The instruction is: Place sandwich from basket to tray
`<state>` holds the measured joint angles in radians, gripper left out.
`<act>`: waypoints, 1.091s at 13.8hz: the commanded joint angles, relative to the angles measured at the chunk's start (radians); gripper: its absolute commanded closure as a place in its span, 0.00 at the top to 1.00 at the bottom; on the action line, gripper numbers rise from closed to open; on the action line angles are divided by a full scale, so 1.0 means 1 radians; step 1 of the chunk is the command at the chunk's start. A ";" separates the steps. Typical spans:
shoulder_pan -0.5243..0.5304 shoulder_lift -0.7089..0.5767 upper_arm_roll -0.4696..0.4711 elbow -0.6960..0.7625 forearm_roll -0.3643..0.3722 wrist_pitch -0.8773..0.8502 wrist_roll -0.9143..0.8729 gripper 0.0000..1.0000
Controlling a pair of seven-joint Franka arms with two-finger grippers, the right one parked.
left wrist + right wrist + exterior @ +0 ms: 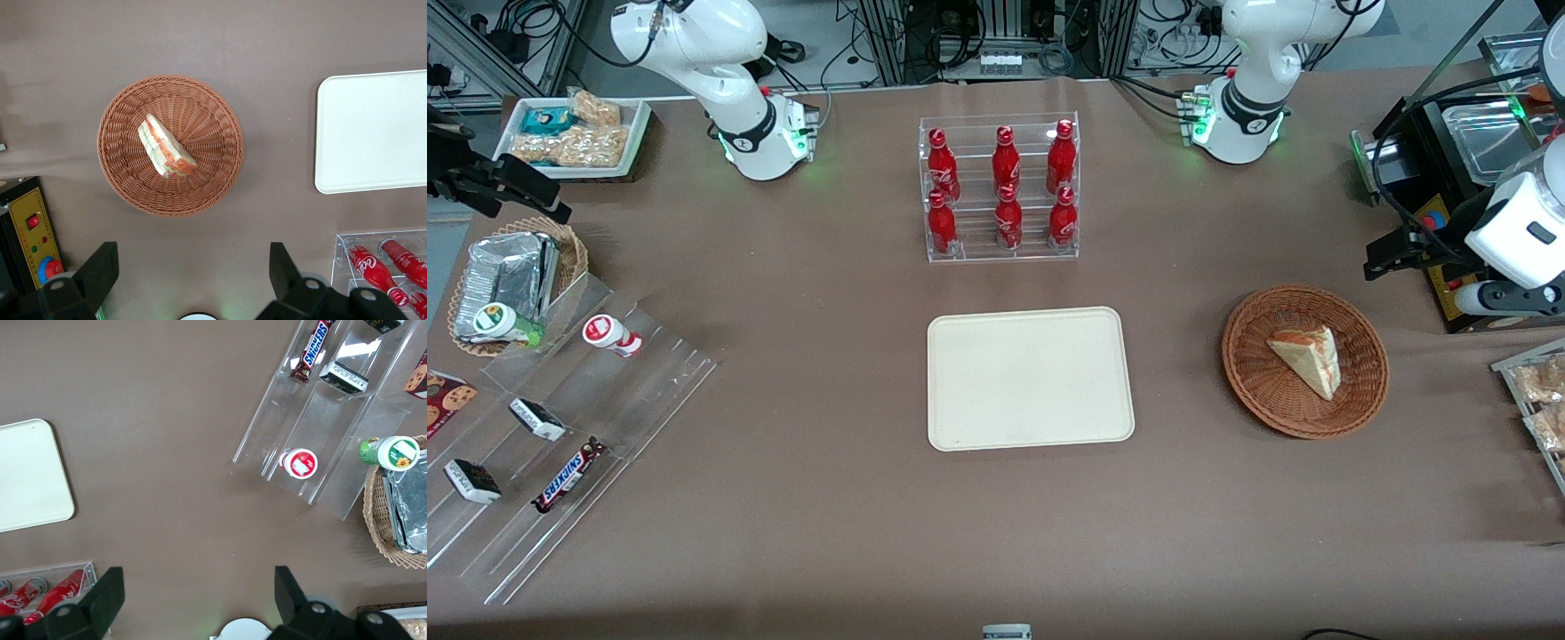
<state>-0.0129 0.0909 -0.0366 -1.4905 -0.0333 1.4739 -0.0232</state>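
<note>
The sandwich (1307, 360) (165, 147), a pale bread wedge with orange and green filling, lies in the round reddish-brown wicker basket (1254, 391) (220, 180). The cream tray (1030, 378) (373, 133) (30, 473) lies flat beside the basket, toward the parked arm's end, with nothing on it. My gripper (1383, 258) (192, 257) hangs high above the table, a little farther from the front camera than the basket. It is open, its fingers wide apart with only bare table between them.
A clear rack of red bottles (1000, 191) (383, 267) stands farther from the front camera than the tray. A black control box (1449, 204) (30, 247) sits near my gripper. Snack packs (1538, 400) lie at the working arm's end. A stepped acrylic shelf (560, 427) is at the parked arm's end.
</note>
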 commanded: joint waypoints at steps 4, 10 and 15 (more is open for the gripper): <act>-0.001 0.006 0.004 0.016 0.006 0.002 -0.012 1.00; -0.001 0.007 0.006 0.015 0.007 0.006 -0.009 1.00; 0.002 0.041 0.009 -0.055 0.012 0.040 -0.006 1.00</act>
<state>-0.0108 0.1215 -0.0291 -1.5030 -0.0317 1.4830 -0.0232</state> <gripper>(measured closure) 0.000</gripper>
